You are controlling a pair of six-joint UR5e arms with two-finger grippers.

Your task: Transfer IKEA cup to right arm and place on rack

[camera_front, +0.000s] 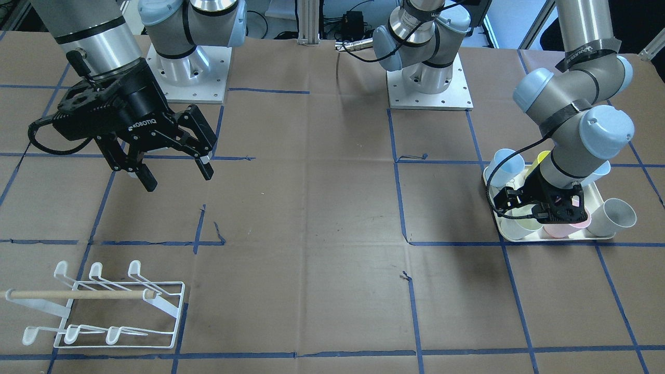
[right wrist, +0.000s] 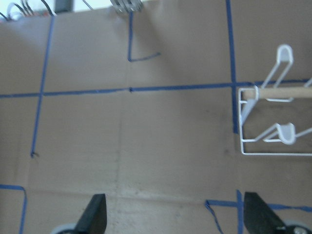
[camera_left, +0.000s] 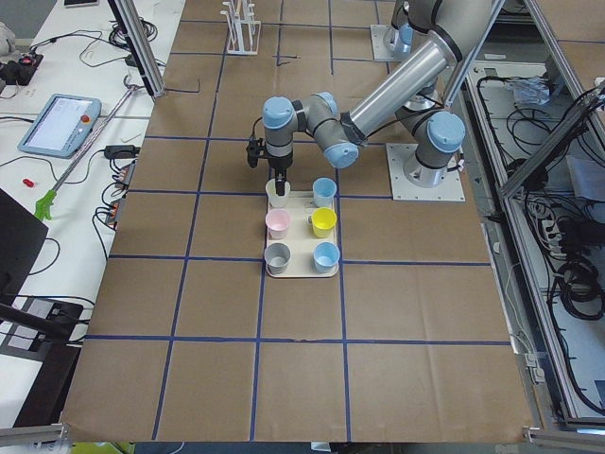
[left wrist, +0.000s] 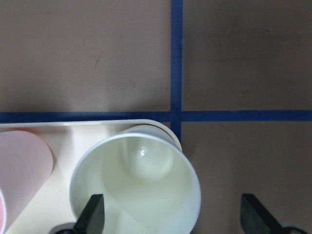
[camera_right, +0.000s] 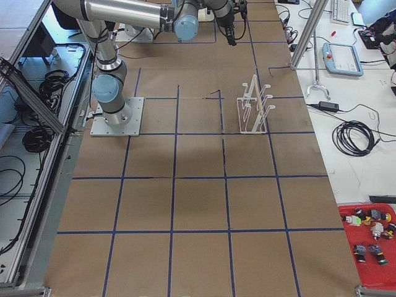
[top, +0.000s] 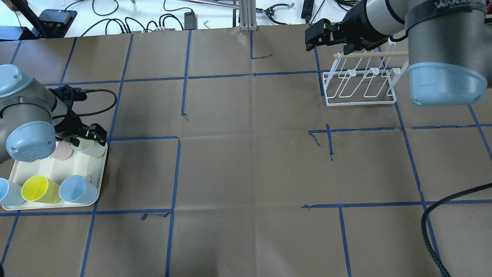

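Pick-up at the tray: the left gripper [left wrist: 173, 217] hangs over the IKEA cup [left wrist: 136, 187], a pale greenish cup standing mouth-up in a corner of the cream tray [left wrist: 58, 127], at the lower left of the overhead view. The fingers are spread wide. In the left wrist view one fingertip [left wrist: 93, 214] shows over the cup's mouth and the other lies outside the wall at the frame's lower right, so the jaws appear to straddle one side of the rim without pinching it.

The step in hand looks like the first grasp, with handover and racking both yet to come. The next move likely calls for a short descent, a close on the thin wall, then a straight lift.

Margins are tight here. The cup sits hard against the tray's rounded rim, and a pink cup [left wrist: 22, 168] sits just beside it at the frame's left, so a sideways drift could nudge either.

The right gripper [camera_front: 179, 177], empty with its fingers splayed apart, hovers above the table [camera_front: 322, 218] at the upper left of the front-facing view. The white wire rack [camera_front: 104, 306] with its wooden dowel [camera_front: 78, 294] stands at that view's lower left, well apart from the tray. Between the two grippers, brown paper crossed by blue tape lines [camera_front: 400, 197] seems to offer broad room for the handover.
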